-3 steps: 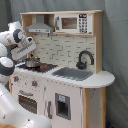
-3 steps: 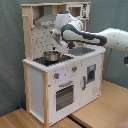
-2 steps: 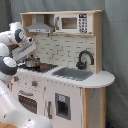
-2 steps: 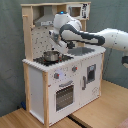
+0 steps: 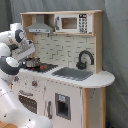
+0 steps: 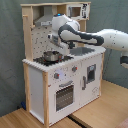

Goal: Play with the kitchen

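We saw the kitchen (image 5: 65, 75) standing against the grey backdrop. The gripper (image 6: 56, 46) hung just above a small pot (image 6: 49, 56) on the stovetop, and it was released.

the first exterior view looks from close beside the arm, whose white links fill its lower left, across at the kitchen (image 5: 65, 75) from the front and a bit toward the sink end — faucet (image 5: 85, 59) and microwave (image 5: 74, 23) sit right of centre. the second exterior view stands further back at the opposite front corner, by the stove end, slightly above counter height. both exterior views share the counter, hood, pot (image 6: 50, 56) and arm
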`<state>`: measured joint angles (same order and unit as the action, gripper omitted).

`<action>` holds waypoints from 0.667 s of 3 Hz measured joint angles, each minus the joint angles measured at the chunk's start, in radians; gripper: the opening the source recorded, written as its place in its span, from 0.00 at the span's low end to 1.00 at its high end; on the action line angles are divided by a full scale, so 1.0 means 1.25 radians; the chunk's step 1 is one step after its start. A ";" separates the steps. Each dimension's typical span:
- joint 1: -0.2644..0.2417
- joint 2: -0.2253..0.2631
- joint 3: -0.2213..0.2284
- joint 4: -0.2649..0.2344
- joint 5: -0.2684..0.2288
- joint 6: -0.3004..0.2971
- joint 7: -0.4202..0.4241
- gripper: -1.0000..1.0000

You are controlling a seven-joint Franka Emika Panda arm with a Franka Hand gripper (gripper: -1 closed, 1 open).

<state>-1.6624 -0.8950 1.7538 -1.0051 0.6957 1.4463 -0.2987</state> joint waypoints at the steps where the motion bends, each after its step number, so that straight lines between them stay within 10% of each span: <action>1: 0.001 0.002 -0.034 0.056 0.000 -0.050 0.001 1.00; 2: 0.011 0.002 -0.062 0.115 -0.030 -0.085 -0.001 1.00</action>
<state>-1.6481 -0.8931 1.6766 -0.8608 0.6584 1.3396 -0.3003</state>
